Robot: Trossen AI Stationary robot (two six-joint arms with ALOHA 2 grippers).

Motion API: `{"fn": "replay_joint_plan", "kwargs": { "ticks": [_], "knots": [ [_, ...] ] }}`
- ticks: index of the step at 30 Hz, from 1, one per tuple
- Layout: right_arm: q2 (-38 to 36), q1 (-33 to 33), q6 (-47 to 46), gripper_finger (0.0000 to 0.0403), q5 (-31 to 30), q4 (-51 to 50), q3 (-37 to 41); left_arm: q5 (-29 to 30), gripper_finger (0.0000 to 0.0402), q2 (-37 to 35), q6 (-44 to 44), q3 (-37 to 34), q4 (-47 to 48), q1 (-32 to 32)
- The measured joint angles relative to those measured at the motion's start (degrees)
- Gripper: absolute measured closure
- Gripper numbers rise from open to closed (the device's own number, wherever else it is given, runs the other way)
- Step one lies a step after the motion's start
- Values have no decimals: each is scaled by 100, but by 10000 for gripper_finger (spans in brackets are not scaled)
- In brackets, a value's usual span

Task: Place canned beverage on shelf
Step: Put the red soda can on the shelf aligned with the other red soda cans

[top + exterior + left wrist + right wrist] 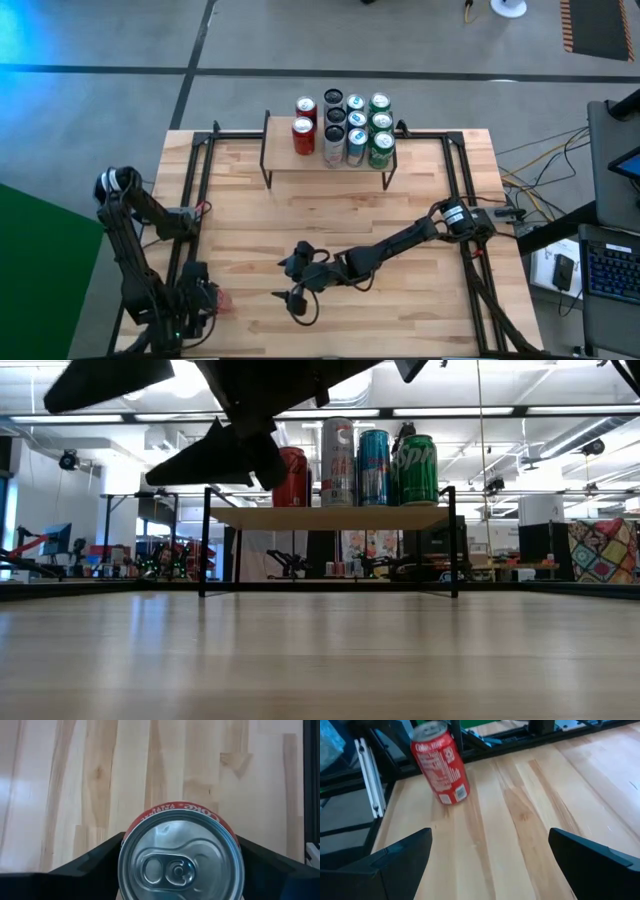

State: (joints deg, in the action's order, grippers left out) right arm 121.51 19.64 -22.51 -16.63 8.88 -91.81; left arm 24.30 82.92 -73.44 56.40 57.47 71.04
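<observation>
One red cola can with a silver pull-tab top (181, 857) is seen standing upright near the table's near-left corner, and the left gripper (180, 865) is placed around it, a dark finger on each side; whether the fingers already press the can's wall cannot be told. The right gripper (490, 865) is held over the middle of the near half of the table with its fingers spread wide and nothing between them. The low light-wood shelf on thin black metal legs (325, 165) is set at the far edge, well apart from the can, and is already loaded with a cluster of upright red, silver, blue and green cans (343, 130), so free board is left chiefly at its left end. For the step in hand, the grasp should be squared on the can's middle and closed firmly before any lift, lest the can be tipped. The pale butcher-block wooden table (330, 230) is smooth and level; beyond it, a bright workshop with ceiling lights and other benches is visible.
</observation>
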Motion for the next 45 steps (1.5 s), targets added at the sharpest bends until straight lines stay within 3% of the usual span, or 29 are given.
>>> {"fn": "replay_joint_plan", "kwargs": {
  "ticks": [7,11,14,20,23,26,30,33,37,42,45],
  "knots": [
    [-91,13,0,13,-283,-262,0,301,111,-264,797,0,-5,-483],
    [-228,197,316,26,-1340,-358,0,425,110,-520,1558,0,-15,-990],
    [-461,370,494,78,-1684,-628,0,511,108,-713,2098,0,-67,-1359],
    [-656,473,290,210,-1693,-1111,39,703,106,-1170,3305,2,-425,-2116],
    [-645,485,153,243,-1704,-1154,108,732,106,-1407,3887,2,-499,-2600],
    [-645,492,-30,251,-1789,-1144,250,490,105,-1626,4439,2,-501,-3201],
    [-645,444,-45,235,-1842,-840,502,-229,105,-1794,5039,2,-857,-3886],
    [-709,330,16,202,-1929,-622,636,-587,105,-1826,5411,2,-1208,-4051],
    [-849,206,280,139,-1914,-108,914,-645,104,-1773,5675,4,-1417,-4060],
    [-832,136,634,45,-1260,900,1058,-645,104,-1617,5841,4,-1533,-4071],
    [-738,73,668,12,-1188,1120,1056,-684,104,-1518,5905,4,-1597,-4079]
  ]
}}
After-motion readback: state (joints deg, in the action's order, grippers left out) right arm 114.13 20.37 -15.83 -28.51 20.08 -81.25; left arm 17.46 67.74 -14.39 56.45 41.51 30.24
